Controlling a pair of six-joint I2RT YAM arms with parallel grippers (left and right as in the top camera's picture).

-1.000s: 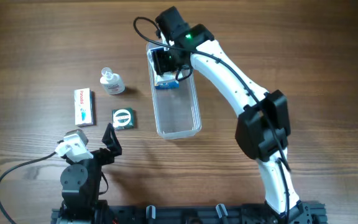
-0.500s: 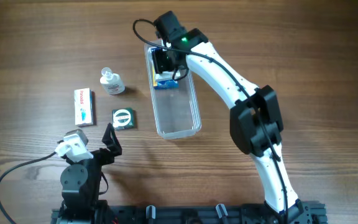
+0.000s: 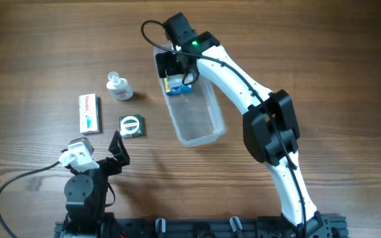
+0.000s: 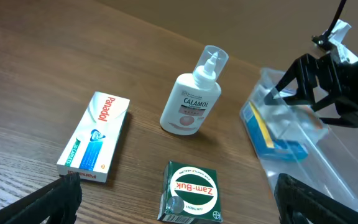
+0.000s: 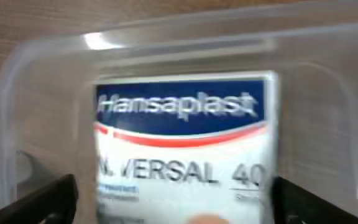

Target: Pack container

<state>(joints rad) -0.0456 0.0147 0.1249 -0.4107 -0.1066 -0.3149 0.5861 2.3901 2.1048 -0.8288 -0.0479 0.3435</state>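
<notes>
Right gripper (image 5: 174, 186) is spread apart over the Hansaplast box (image 5: 182, 137) at the container's (image 3: 200, 129) far end. Left gripper (image 4: 178, 186) is wide apart too, well off its left. Bare table (image 3: 349, 53) past its right rim.

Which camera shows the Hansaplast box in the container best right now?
Right wrist: the Hansaplast box fills the frame, label readable, lying inside the container. Overhead shows only a blue-white sliver under the right gripper. Left wrist shows a blue and yellow box under it through the clear wall.
</notes>
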